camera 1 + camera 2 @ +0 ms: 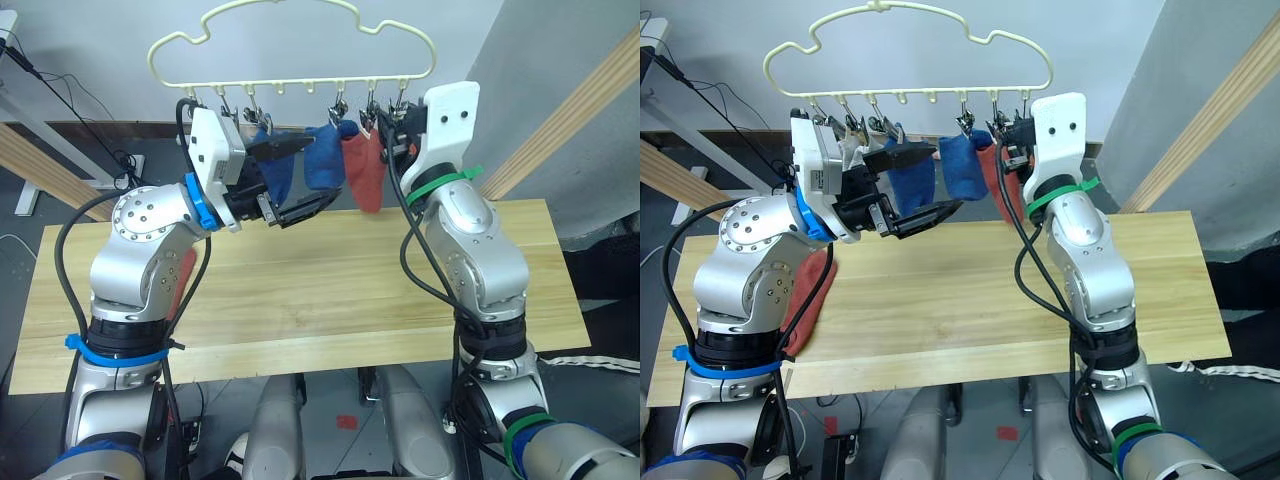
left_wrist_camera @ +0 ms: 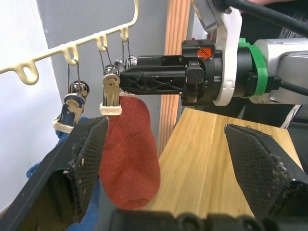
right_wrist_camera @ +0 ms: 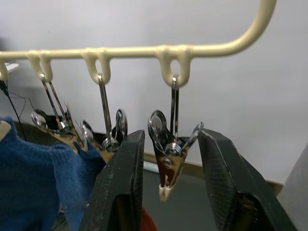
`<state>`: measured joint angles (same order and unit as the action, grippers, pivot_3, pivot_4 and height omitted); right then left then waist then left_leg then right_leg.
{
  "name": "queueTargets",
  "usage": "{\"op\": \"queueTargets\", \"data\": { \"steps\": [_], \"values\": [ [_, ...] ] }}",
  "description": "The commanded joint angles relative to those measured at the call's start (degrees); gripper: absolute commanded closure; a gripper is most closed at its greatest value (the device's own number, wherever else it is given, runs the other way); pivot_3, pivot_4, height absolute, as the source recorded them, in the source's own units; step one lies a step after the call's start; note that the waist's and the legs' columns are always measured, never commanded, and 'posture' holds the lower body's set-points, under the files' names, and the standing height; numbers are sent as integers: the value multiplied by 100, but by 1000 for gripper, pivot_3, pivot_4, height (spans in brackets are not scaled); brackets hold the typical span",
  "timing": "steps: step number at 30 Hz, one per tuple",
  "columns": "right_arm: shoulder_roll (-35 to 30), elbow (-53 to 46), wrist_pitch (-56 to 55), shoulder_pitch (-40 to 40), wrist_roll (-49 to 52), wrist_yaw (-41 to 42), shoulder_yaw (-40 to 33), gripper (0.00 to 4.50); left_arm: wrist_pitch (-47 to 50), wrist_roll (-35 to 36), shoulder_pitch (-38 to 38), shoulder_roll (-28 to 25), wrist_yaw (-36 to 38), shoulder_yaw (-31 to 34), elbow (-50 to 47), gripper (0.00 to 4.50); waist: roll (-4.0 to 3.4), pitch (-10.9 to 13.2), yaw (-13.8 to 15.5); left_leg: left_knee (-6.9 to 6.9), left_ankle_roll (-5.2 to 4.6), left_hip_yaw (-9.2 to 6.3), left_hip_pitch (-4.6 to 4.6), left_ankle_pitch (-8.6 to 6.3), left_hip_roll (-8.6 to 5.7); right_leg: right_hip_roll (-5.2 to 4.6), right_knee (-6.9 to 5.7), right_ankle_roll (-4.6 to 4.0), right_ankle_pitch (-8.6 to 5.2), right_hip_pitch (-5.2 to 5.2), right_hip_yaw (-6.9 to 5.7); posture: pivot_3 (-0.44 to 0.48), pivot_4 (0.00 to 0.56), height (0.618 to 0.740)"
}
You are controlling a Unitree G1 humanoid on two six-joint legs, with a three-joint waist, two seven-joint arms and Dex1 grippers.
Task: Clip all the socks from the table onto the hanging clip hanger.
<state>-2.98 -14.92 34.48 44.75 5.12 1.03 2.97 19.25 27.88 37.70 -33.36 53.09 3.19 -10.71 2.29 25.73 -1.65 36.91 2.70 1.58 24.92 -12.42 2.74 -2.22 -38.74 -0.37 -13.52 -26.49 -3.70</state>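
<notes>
- Up on the clip hanger, two blue socks and one rust-red sock already hang from clips
- Left gripper hovers just before the blue socks, fingers spread wide and holding nothing
- Right gripper straddles the end clip, fingers parted, not yet pinching it
- Another rust-red sock lies on the table, partly behind the left arm
- By my reckoning only one sock remains to be clipped; grey socks cannot be made out

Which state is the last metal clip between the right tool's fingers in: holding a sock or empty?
Empty: the metal clip hangs bare between the right tool fingers.
</notes>
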Motion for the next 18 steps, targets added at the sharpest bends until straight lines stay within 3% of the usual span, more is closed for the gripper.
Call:
{"op": "queueTargets", "data": {
  "steps": [1,18],
  "values": [
    [80,-124,-271,122,-7,-22,-76,2752,-124,12,-56,-16,12,52,-141,271,0,0,0,0,0,0,0,0,0,0,-1,0,0,0,0,-43,432,735],
    [388,178,-552,258,143,32,-229,2752,-101,-13,-113,-110,26,75,-189,271,0,0,4,5,0,-2,-1,0,0,0,-9,-2,1,0,-1,-25,435,735]
  ]
}}
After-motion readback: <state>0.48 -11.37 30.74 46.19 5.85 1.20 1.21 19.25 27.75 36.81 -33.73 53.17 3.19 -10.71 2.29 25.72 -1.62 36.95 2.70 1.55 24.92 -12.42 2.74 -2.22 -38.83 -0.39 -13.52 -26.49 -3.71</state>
